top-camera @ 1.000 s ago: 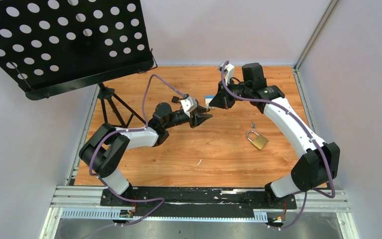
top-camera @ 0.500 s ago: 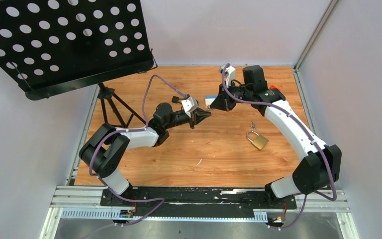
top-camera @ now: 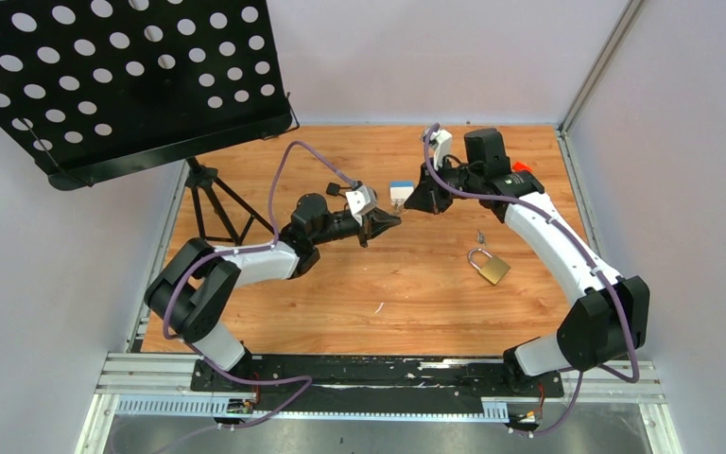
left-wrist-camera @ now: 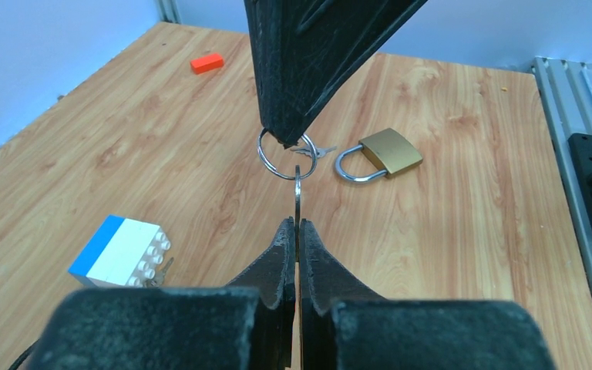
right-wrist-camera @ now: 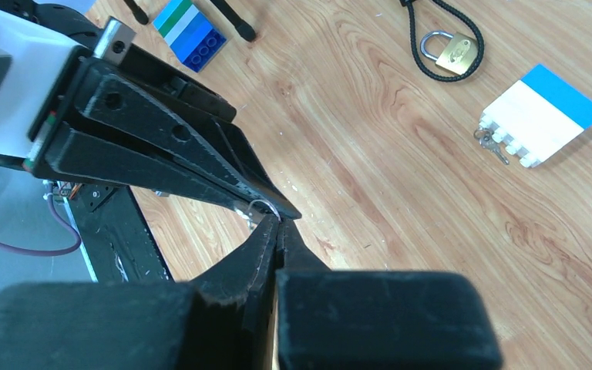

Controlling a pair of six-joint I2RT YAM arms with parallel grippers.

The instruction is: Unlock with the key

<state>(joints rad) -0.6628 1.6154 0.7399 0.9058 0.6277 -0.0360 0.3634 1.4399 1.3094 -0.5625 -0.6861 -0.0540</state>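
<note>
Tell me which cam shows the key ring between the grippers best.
Left wrist: the key ring shows almost whole against the table, pinched by the right gripper, its key edge-on in the shut left gripper. Right wrist shows only a sliver; top external cannot resolve it.

Key [left-wrist-camera: 297, 196]: edge-on, only a thin sliver. Lower part is buried btwn the pinched fingers of the left hand [left-wrist-camera: 294, 225], so blade shape can't be read. Ring [left-wrist-camera: 262, 158]: top arc hidden behind the tip of the right hand [left-wrist-camera: 285, 140], which is itself cut off by the top edge. 2nd small key [left-wrist-camera: 324, 151] sits mostly behind the ring. Keys [left-wrist-camera: 162, 271] tucked under the blue-white block [left-wrist-camera: 123, 250] show only in part.

Top view: key & ring too small to make out. Orange block [top-camera: 521, 166] is half behind the right arm [top-camera: 548, 232]. Perforated black plate [top-camera: 123, 76], far left, is cut by the top & left edges.

Right wrist view: cable loop [right-wrist-camera: 416, 48] is cut by the top edge.
</note>
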